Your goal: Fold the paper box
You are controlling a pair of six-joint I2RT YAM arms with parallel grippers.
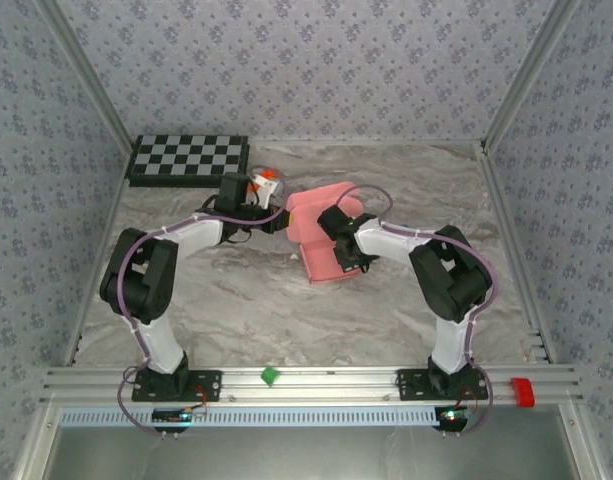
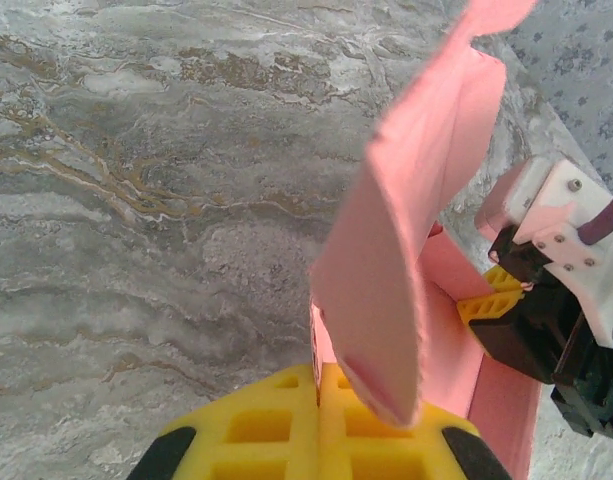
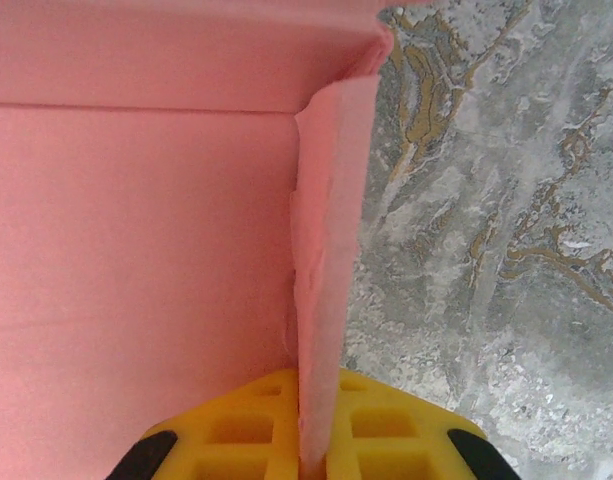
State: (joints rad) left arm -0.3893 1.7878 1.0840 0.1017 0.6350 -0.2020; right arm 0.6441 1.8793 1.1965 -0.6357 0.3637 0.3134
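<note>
Jaws, left and right, each pinch a wall of the paper box [image 1: 304, 228].

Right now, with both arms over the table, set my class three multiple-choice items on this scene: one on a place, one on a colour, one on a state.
1. Where does the checkerboard lie on the table?
A. near right corner
B. far left corner
C. in the middle

2. What colour is the small block on the near rail?
A. orange
B. blue
C. green

3. What is the right end effector doing?
A. shut on a wall of the paper box
B. open above the table
C. gripping the small block

Key:
1 B: the top view has it by the far left wall.
2 C: it reads green against the metal rail.
3 A: its wrist view shows the yellow fingers pinching the pink card.
</note>
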